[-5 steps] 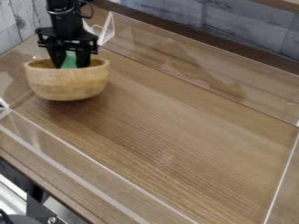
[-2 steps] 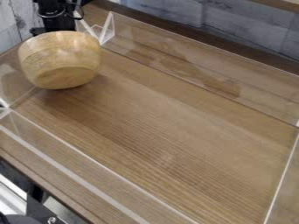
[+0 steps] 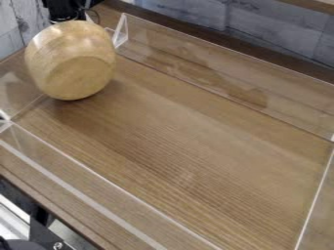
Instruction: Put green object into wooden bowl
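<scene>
Black metal gripper (image 3: pixel 65 10) is showing only in part at the upper left edge of the view, its fingertips hiding behind the rounded bowl; whether it is standing open, closed or gripping anything, I am not able to tell. The light-tan, round wooden bowl (image 3: pixel 70 61) is leaning steeply, its smooth underside facing the camera and its mouth pointing away, on the left part of the brown wood-grain table (image 3: pixel 196 127). The small green rectangular block is not showing at all; it is possibly lying inside the bowl or behind it, and the view is leaving that unsettled. The step in hand, as judged, is releasing the block and getting the gripper free of the bowl without tipping it over. Good practice is calling for 3 things: spreading the fingers only as far as the block is needing, so that neither finger is pushing on the wall; lifting slowly and straight, so that no finger is hooking the thick rim; and pausing while the bowl is rocking back onto its base. The main risk is lying in a caught rim, with the bowl rolling and the block spilling out.
</scene>
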You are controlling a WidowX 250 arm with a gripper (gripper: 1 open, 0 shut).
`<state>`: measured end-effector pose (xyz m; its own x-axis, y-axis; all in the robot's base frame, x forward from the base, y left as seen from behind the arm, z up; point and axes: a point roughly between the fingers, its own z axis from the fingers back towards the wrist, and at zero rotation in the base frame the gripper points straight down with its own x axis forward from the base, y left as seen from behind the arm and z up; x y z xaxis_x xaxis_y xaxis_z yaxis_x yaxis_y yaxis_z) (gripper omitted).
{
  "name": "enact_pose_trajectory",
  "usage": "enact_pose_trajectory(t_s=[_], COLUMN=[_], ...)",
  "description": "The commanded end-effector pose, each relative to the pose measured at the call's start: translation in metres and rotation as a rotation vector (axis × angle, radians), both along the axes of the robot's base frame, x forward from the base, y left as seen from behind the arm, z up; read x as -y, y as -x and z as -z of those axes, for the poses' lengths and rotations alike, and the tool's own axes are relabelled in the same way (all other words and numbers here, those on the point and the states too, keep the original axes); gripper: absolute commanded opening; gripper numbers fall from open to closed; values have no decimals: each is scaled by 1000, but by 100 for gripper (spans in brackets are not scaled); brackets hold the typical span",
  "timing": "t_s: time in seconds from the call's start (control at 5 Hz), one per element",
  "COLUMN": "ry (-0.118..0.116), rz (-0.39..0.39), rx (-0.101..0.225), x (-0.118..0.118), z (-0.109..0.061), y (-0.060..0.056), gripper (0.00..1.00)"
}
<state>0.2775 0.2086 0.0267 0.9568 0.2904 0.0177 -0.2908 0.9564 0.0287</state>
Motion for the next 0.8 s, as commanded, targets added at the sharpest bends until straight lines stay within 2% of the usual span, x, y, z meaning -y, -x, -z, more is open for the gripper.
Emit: enact_pose_trajectory(t_s=[0.0, 0.4, 0.6], ry=[12, 36, 53], rz=[40, 125, 77], rx=[-20, -57, -72], x=[-3, -2, 1], z=[8, 13, 17], y=[10, -2, -5], gripper=[100, 100, 0])
